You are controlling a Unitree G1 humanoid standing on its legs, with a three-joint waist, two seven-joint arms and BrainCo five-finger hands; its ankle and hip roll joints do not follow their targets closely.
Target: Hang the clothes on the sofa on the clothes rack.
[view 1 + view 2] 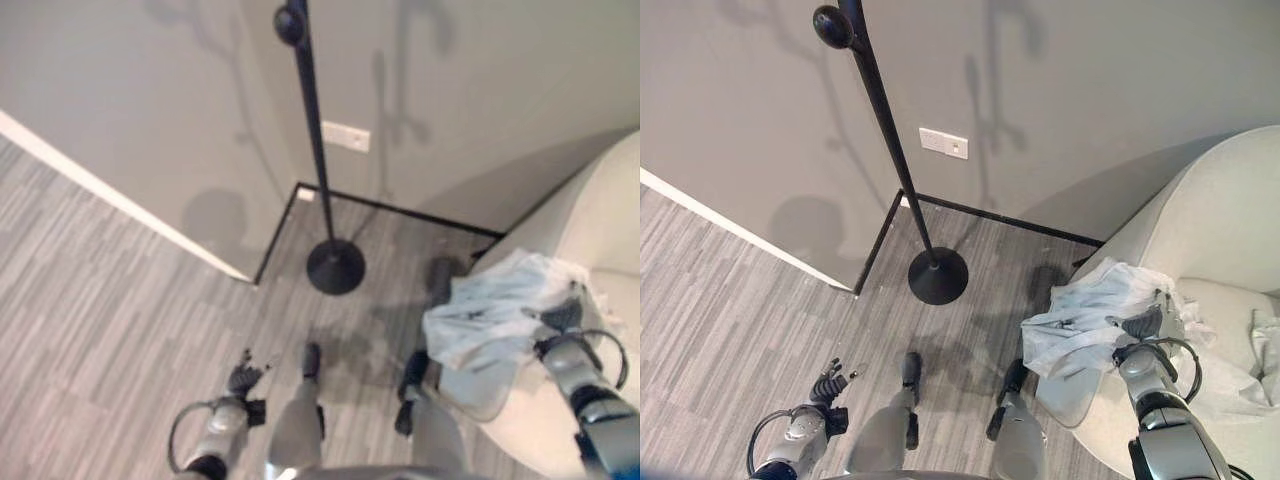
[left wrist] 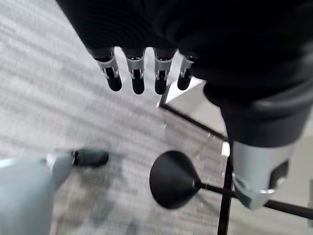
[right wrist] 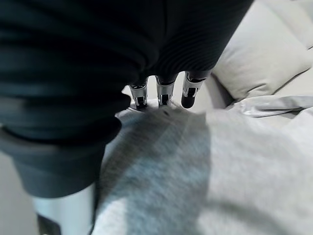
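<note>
Left eye view: the pale garment (image 1: 497,312) lies bunched on the sofa (image 1: 600,230) edge, right hand (image 1: 562,318) on it — the clothes rack (image 1: 318,160) stands well left. Right wrist view: fingertips (image 3: 164,99) straight, resting on cloth. Left wrist view: left hand (image 2: 142,73) relaxed, empty

The clothes rack (image 1: 885,130) is cut off at the 12 o'clock edge, one knobbed hook seen, while the right hand's (image 3: 166,90) fingertips sink into the pale clothes (image 3: 205,166), their grip untellable.
</note>
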